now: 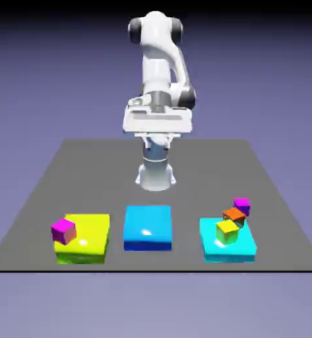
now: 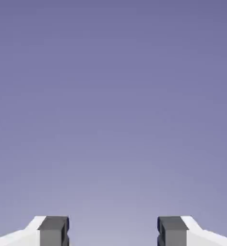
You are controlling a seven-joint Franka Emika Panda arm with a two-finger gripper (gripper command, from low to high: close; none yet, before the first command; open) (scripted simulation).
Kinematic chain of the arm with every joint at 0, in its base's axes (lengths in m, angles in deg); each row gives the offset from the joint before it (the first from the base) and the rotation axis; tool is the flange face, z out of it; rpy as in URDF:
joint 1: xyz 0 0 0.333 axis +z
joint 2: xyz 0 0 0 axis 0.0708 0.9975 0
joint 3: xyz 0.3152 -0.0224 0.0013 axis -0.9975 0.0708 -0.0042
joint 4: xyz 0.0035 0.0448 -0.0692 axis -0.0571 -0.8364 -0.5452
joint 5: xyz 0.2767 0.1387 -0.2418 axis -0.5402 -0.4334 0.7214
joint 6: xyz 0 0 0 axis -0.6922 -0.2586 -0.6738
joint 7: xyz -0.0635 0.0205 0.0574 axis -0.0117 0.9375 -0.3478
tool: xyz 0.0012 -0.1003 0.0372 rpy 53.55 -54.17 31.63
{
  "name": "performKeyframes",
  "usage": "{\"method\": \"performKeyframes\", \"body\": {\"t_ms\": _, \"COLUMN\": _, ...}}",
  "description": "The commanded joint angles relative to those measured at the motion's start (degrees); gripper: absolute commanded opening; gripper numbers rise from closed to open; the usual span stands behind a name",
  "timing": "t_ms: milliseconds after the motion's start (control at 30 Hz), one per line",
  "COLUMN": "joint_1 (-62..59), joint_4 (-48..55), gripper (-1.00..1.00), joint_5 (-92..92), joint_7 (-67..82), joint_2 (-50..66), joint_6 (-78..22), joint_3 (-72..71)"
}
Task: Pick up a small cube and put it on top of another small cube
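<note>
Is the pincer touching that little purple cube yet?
Apart. In the exterior view the purple cube sits by the cyan block, far from the arm; the hand view shows the open pincer framing only backdrop.

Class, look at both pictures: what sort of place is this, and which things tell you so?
Probably a rendered simulation test scene: a plain grey table, a flat blue-violet backdrop, and glossy blocks such as the blue flat block.

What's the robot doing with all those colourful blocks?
Nothing is being held yet. The white robot arm is tucked up high at the back of the grey table, and its fingers are spread open with only the blue-violet backdrop between them. The small violet-purple cube sits by a small orange cube and a small yellow cube at the flat cyan block. A magenta cube rests on the flat yellow block.
</note>
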Motion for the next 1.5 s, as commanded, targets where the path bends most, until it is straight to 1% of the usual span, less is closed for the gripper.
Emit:
{"method": "performKeyframes", "body": {"t_ms": 0, "joint_1": 0.1, "joint_4": 0.6, "gripper": 0.00, "joint_5": 0.1, "joint_7": -2.3, "joint_2": 2.1, "joint_6": -1.1, "joint_3": -2.1}}
{"method": "performKeyframes", "body": {"t_ms": 700, "joint_1": 1.6, "joint_4": 13.5, "gripper": 0.00, "joint_5": 1.5, "joint_7": -49.1, "joint_2": 45.1, "joint_6": -24.9, "joint_3": -44.9}}
{"method": "performKeyframes", "body": {"t_ms": 733, "joint_1": 1.6, "joint_4": 13.5, "gripper": 0.00, "joint_5": 1.5, "joint_7": -49.1, "joint_2": 45.1, "joint_6": -24.9, "joint_3": -44.9}}
{"method": "performKeyframes", "body": {"t_ms": 967, "joint_1": 13.5, "joint_4": 14.4, "gripper": 0.00, "joint_5": 12.5, "joint_7": -56.6, "joint_2": 56.4, "joint_6": -14.8, "joint_3": -31.3}}
{"method": "performKeyframes", "body": {"t_ms": 1000, "joint_1": 13.5, "joint_4": 14.4, "gripper": -1.00, "joint_5": 12.5, "joint_7": -56.6, "joint_2": 56.4, "joint_6": -14.8, "joint_3": -31.3}}
{"method": "performKeyframes", "body": {"t_ms": 1033, "joint_1": 13.5, "joint_4": 14.4, "gripper": -1.00, "joint_5": 12.5, "joint_7": -56.6, "joint_2": 56.4, "joint_6": -14.8, "joint_3": -31.3}}
{"method": "performKeyframes", "body": {"t_ms": 1233, "joint_1": 2.6, "joint_4": 13.6, "gripper": -1.00, "joint_5": 2.4, "joint_7": -49.8, "joint_2": 46.0, "joint_6": -24.1, "joint_3": -43.7}}
{"method": "performKeyframes", "body": {"t_ms": 1267, "joint_1": 2.0, "joint_4": 14.2, "gripper": -1.00, "joint_5": 1.0, "joint_7": -48.3, "joint_2": 44.5, "joint_6": -25.4, "joint_3": -43.9}}
{"method": "performKeyframes", "body": {"t_ms": 1367, "joint_1": 4.0, "joint_4": 18.8, "gripper": -1.00, "joint_5": -1.9, "joint_7": -43.5, "joint_2": 41.0, "joint_6": -28.9, "joint_3": -37.7}}
{"method": "performKeyframes", "body": {"t_ms": 1467, "joint_1": 0.5, "joint_4": 22.6, "gripper": -1.00, "joint_5": -4.3, "joint_7": -44.9, "joint_2": 39.7, "joint_6": -31.6, "joint_3": -32.3}}
